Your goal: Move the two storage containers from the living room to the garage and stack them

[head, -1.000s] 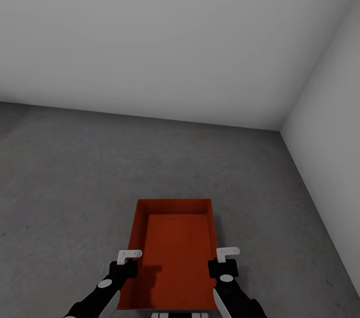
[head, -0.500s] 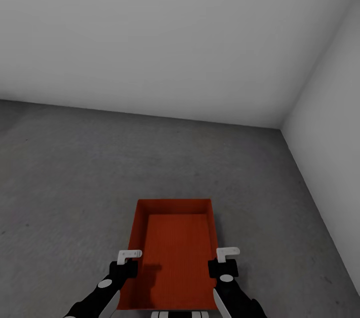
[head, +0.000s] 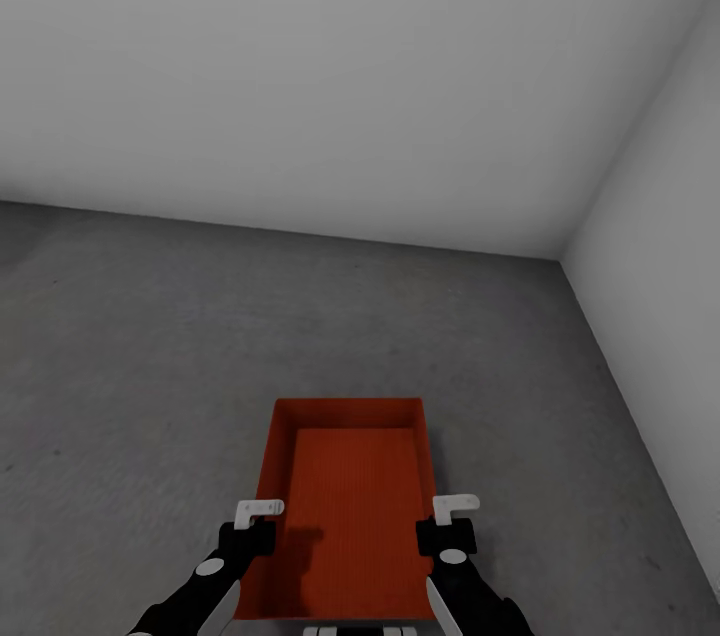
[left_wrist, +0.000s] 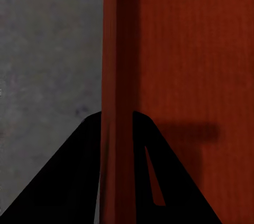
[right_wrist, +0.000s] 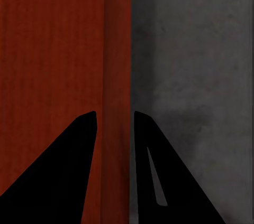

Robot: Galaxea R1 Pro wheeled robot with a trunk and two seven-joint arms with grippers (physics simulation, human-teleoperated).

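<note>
An orange-red bin [head: 345, 506] sits low in the head view, centred in front of the robot, over the grey concrete floor [head: 150, 366] of a bare room where two white walls [head: 330, 66] meet in a corner at the right. The left gripper [head: 257, 513] clamps the bin's left wall; in the left wrist view its two dark fingers [left_wrist: 69, 182] straddle that wall [left_wrist: 117, 76], one outside, one inside over the ribbed bottom. The right gripper [head: 452, 507] clamps the right wall the same way, its fingers [right_wrist: 58, 176] either side of the wall [right_wrist: 116, 65]. Whether the bin rests on the floor or hangs above it cannot be told.
</note>
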